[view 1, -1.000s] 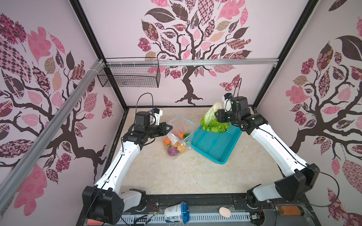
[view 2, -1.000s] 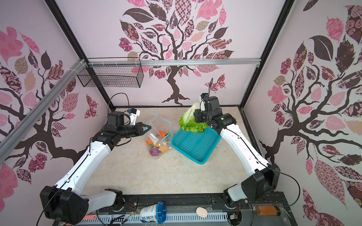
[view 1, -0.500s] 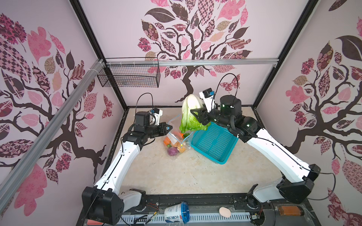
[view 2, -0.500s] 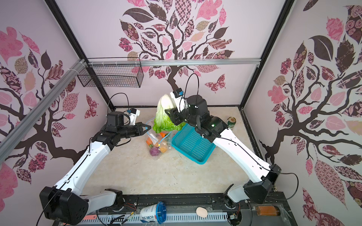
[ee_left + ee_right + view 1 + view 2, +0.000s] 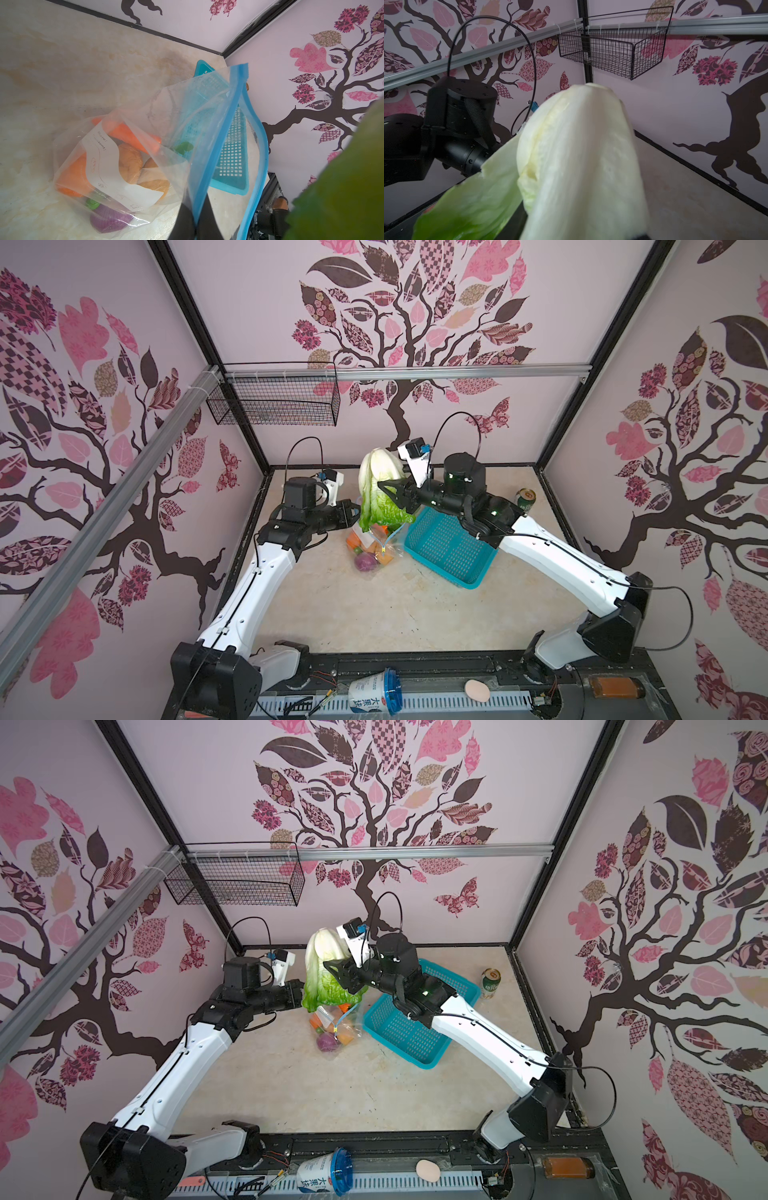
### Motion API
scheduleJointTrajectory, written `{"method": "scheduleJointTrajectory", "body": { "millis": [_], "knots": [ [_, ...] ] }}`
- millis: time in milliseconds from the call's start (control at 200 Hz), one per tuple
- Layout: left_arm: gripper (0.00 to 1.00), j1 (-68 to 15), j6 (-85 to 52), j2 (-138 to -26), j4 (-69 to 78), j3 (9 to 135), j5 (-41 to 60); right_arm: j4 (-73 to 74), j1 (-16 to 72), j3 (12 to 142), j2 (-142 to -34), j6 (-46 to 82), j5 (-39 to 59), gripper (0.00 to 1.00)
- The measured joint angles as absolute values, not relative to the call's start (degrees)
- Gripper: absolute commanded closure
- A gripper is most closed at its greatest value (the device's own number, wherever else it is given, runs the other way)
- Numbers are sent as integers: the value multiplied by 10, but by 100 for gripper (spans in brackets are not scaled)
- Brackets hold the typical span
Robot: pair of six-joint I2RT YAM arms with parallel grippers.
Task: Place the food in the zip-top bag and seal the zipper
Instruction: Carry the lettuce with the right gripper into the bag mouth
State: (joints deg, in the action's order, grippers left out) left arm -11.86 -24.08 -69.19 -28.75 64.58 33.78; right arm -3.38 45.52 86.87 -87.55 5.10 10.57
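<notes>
The cabbage (image 5: 380, 489) hangs in the air over the far middle of the surface (image 5: 374, 614). In both top views its long axis runs from 12 to 6 o'clock, with the pale stalk end at 12 and the green leafy end at 6. The right hand (image 5: 395, 497) reaches in from 3 o'clock and is clamped across the cabbage's middle, one dark finger on either side. The leaves hang just above the mouth of the zip-top bag (image 5: 370, 549), covering its upper edge, so whether they touch the plastic cannot be told. The left hand (image 5: 195, 218) comes from 9 o'clock with its fingers pressed together on the zipper (image 5: 218, 145), holding that light-blue strip up so the mouth gapes. In the top views the cabbage hides these fingertips. The bag's body lies on the surface and holds a carrot (image 5: 133, 133), tan potatoes (image 5: 131, 162), an orange pumpkin (image 5: 72, 176) and a purple onion (image 5: 110, 218). The yellow slider (image 5: 382, 549) shows against them. A teal basket (image 5: 449, 547) sits at 3 o'clock of the bag, touching or nearly so, and a green can (image 5: 525, 497) stands well beyond it. In the right wrist view the cabbage fills most of the picture and hides the right hand's fingers. In the left wrist view its leaf is only a green blur at one corner.
</notes>
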Motion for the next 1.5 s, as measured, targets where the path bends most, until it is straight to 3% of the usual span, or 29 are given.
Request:
{"method": "scheduleJointTrajectory", "body": {
  "millis": [850,1496],
  "knots": [
    [100,-117,-258,-691,-268,641,362,1,471,894,-993,199,-176,61],
    [100,-115,-272,-693,-257,632,364,-11,512,952,-1044,256,-246,57]
  ]
}}
